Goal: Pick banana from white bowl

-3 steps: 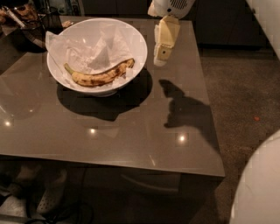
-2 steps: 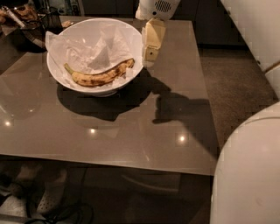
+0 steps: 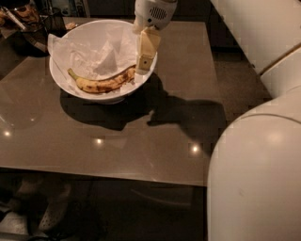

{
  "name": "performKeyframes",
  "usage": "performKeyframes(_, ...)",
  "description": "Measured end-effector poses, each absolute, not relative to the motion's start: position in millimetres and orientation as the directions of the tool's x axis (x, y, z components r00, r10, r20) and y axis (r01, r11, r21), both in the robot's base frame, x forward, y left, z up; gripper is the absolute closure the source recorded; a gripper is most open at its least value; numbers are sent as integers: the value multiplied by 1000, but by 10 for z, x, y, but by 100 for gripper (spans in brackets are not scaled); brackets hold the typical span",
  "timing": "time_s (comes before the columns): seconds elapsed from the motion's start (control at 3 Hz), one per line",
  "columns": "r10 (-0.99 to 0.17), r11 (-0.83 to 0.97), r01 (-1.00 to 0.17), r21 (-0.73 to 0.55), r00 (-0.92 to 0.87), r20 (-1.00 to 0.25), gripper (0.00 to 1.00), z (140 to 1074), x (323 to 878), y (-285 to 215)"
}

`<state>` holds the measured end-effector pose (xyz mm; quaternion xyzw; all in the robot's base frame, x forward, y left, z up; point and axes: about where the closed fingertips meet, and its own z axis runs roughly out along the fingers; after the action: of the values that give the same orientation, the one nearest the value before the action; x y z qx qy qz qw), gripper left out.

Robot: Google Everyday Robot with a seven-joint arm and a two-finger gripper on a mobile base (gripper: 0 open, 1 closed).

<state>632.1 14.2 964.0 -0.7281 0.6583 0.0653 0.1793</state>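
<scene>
The banana (image 3: 101, 84) is yellow with brown spots and lies curved in the front of the white bowl (image 3: 75, 89), on crumpled white paper (image 3: 94, 52). Its stem end points left and its dark end points right. The bowl stands at the back left of the glossy brown table (image 3: 117, 136). My gripper (image 3: 143, 63) hangs over the bowl's right rim, its cream fingers (image 3: 146, 49) pointing down just above the banana's right end. It holds nothing.
Dark cluttered objects (image 3: 21, 14) stand beyond the table's back left corner. My large white arm (image 3: 263, 141) fills the right side of the view. The table's front edge (image 3: 103, 176) runs across the lower part, with floor below.
My gripper has moved left from beside the bowl to over its right rim, above the banana's right end. The banana and bowl lie as before.
</scene>
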Motion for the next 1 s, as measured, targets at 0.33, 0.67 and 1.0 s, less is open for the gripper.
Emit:
performKeyframes(0.33,-934,-69,-985,-159,120,-337,28,9586,6349,238)
performKeyframes(0.67,-936,-92,-985,-148,136,-324,30,9524,6387,337)
performKeyframes(1.0,-936,-129,-981,-144,168,-308,25,9476,6422,469)
